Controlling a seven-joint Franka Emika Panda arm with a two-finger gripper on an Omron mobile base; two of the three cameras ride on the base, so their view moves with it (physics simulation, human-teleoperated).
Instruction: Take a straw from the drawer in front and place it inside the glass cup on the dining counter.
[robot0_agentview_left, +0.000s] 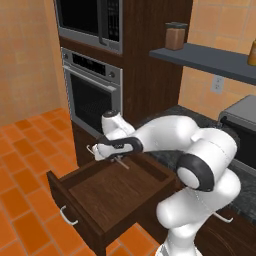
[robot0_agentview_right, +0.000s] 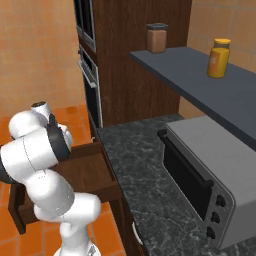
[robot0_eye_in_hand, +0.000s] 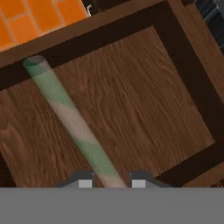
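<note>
We see the gripper (robot0_eye_in_hand: 112, 180) pinching the straw (robot0_eye_in_hand: 70, 120) above the open drawer (robot0_agentview_left: 95, 197) (its near end is hidden between the fingertips).

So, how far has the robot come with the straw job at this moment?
Done: the drawer stands pulled open. In hand: the gripper is closed on the straw, which the hand view shows striped green and pale between the fingertips, above the drawer's floor. Left: carrying it to the dining counter and putting it in the glass cup.
</note>
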